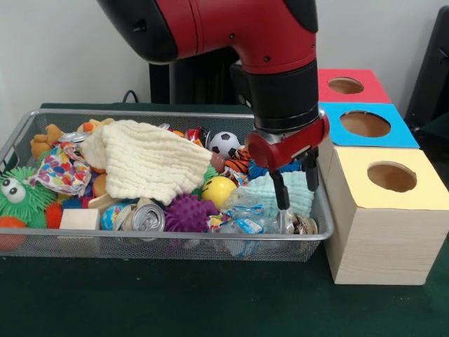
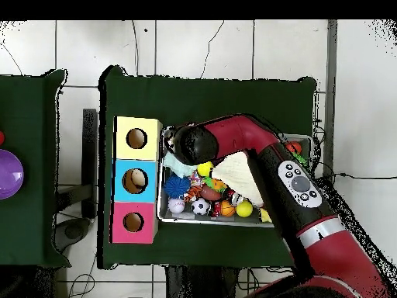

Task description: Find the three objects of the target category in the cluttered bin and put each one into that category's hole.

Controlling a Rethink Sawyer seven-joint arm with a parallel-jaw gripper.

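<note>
Nearest the camera lay the green cloth of the table (image 1: 210, 309), under everything. One silver wire-mesh bin (image 1: 175, 247) stood on it, with the pincer (image 1: 295, 198) lowered inside its end next to the boxes. That pincer's two black fingers (image 1: 281, 196) stood apart, clamped on nothing visible. Three pale wooden boxes stood in a row just beside the pincer: one yellow-topped (image 1: 382, 210), one blue-topped (image 1: 365, 126), one red-topped (image 1: 347, 86). Each had one round opening; the blue box's hole (image 1: 365, 123) sat behind and to the side of the pincer.

One cream knitted cloth (image 1: 144, 160) covered the bin's middle, well away from the fingers. One crumpled clear plastic bottle (image 1: 245, 223) lay right under the fingertips; whether they touched, I cannot tell. Further bottles could not be counted. Farther off lay one purple spiky ball (image 1: 188, 212), one yellow ball (image 1: 219, 191), one silver can (image 1: 147, 219) and one small football (image 1: 224, 143).
</note>
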